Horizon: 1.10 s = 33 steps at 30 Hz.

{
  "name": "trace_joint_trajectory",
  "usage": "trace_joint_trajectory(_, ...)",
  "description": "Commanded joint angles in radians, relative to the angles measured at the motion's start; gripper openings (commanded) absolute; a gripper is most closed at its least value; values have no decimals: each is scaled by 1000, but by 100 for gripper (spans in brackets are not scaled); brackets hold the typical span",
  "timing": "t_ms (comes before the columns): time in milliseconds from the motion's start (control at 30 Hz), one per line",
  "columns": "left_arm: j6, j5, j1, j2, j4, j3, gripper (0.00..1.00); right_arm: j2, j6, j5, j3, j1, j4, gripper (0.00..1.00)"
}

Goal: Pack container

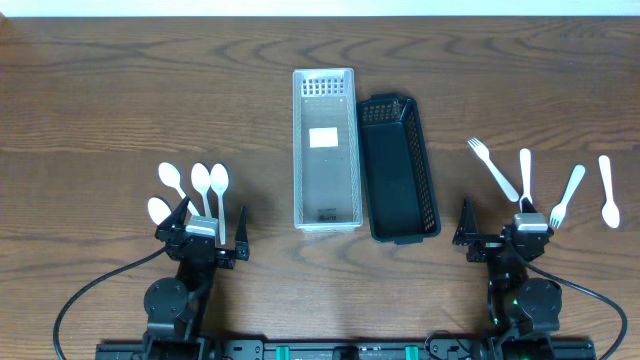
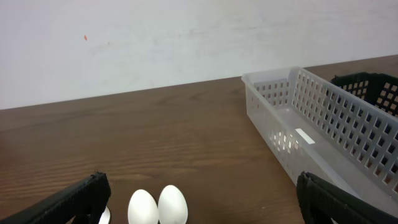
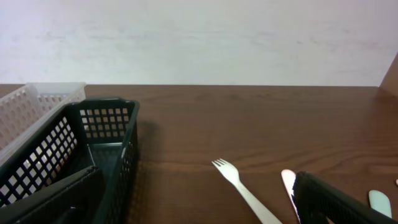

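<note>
Wooden worktop [image 1: 120, 90] lies open left of the left pincer [image 1: 212, 214], spread wide, spoons [image 1: 201, 182] just ahead. Right pincer [image 1: 497, 215] wide too, forks [image 1: 495, 170] ahead. We see clear bin [image 1: 299, 150] and black bin [image 1: 431, 170] side by side between them.

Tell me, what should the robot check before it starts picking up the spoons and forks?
1. Left fingers open, holding nothing: ok.
2. Right fingers open, holding nothing: ok.
3. White basket and black basket have no cutlery inside: ok.
4. Spoons lie loose beside the left fingers: ok.
5. Forks lie loose beside the right fingers: ok.
6. Which basket takes which cutlery: cannot tell.
</note>
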Motion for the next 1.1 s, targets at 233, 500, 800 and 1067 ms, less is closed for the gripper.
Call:
trace_joint_trajectory(233, -2, 34, 6, -6, -28, -18, 98, -3, 14, -58, -2, 7, -3, 99)
trace_joint_trajectory(500, -3, 33, 6, -6, -26, -18, 98, -3, 89, -146, 10, 7, 69, 99)
trace_joint_trajectory(800, -265, 33, 6, 42, -108, 105, 98, 51, 125, -182, 169, 6, -194, 99)
trace_joint_trajectory(1067, -264, 37, 6, 336, -375, 461, 98, 361, 125, -201, 520, 6, -468, 99)
